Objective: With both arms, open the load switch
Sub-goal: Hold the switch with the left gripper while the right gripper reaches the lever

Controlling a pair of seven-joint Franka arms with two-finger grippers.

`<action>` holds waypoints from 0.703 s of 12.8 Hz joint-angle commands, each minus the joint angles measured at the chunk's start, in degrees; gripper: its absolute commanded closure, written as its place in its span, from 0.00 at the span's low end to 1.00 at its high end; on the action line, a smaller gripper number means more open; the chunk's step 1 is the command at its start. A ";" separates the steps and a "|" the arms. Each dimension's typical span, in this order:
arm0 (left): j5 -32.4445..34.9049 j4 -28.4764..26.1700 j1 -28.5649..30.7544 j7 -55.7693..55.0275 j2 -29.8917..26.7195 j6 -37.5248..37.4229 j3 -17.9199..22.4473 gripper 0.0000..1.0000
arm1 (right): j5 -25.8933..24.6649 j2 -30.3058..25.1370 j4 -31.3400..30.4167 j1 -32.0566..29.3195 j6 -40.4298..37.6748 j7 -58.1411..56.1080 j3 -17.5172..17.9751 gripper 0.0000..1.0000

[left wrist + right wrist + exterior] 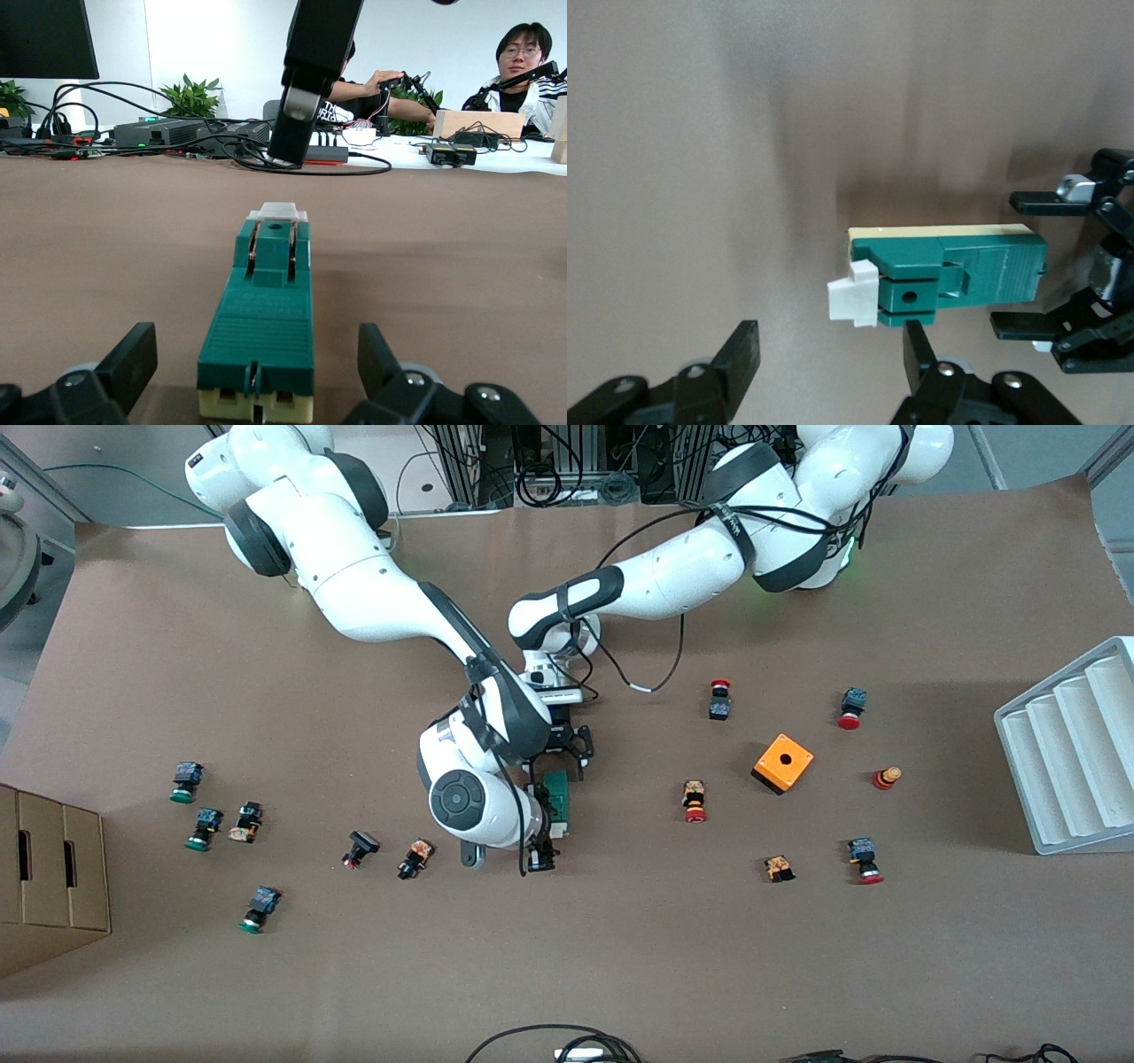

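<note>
The load switch (559, 797) is a narrow dark-green block that lies flat mid-table, its white end piece (560, 831) pointing toward the front camera. My left gripper (567, 751) is open and low over the end away from the white piece. In the left wrist view the load switch (261, 314) lies between the left gripper's (257, 350) two fingers without touching either. My right gripper (541, 834) is open beside the white end, on the right arm's side. In the right wrist view one of the right gripper's (831, 352) fingers (917, 350) stands close to the green body (957, 279).
An orange box with a hole (782, 763) sits toward the left arm's end. Small red- and green-capped push buttons (695, 801) are scattered over both ends of the table. A cardboard box (44, 877) and a white ribbed rack (1072, 753) stand at the table's two ends.
</note>
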 commanded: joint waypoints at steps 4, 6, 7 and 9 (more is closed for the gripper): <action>1.12 3.48 -0.95 -0.13 1.98 1.04 0.21 0.00 | 5.77 2.56 3.04 -0.54 0.38 0.99 -0.11 0.29; 1.12 3.66 -0.95 -0.30 2.51 1.30 0.21 0.00 | 5.86 2.56 3.04 -0.63 0.21 0.99 -0.02 0.29; 1.21 3.75 -0.95 -0.30 2.95 1.30 0.30 0.00 | 6.56 2.56 2.95 -0.98 0.04 0.90 -0.02 0.29; 1.21 3.75 -0.95 -0.30 3.04 1.30 0.48 0.00 | 9.10 2.30 2.69 -1.60 -0.32 0.64 -0.19 0.27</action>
